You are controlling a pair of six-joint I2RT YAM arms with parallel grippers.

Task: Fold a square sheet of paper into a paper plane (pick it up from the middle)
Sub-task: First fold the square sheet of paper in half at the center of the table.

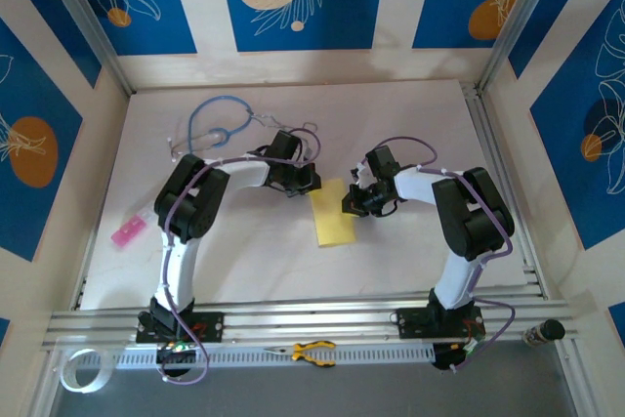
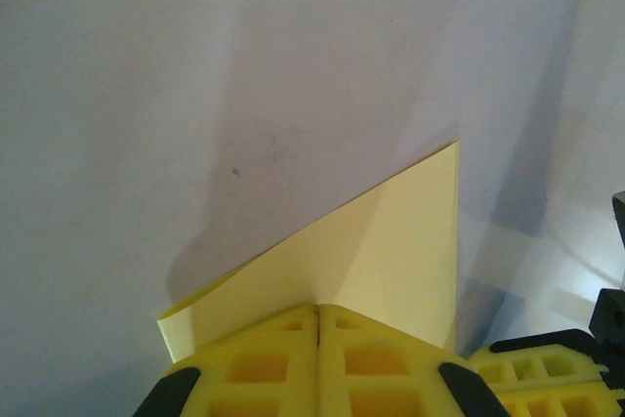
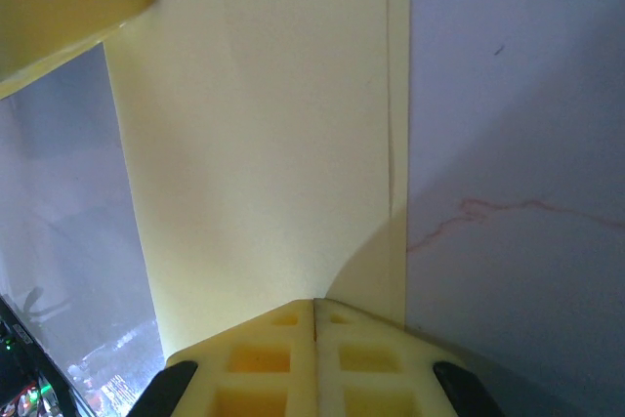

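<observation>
Paper [image 1: 332,214] folded flat, left pincer [image 2: 317,310] and right pincer [image 3: 314,304] closed, tips over it.

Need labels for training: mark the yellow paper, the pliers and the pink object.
yellow paper [image 1: 334,224], top view, its bare near half.
pliers [image 1: 317,351], top view, yellow handles.
pink object [image 1: 128,232], top view, its middle.
</observation>
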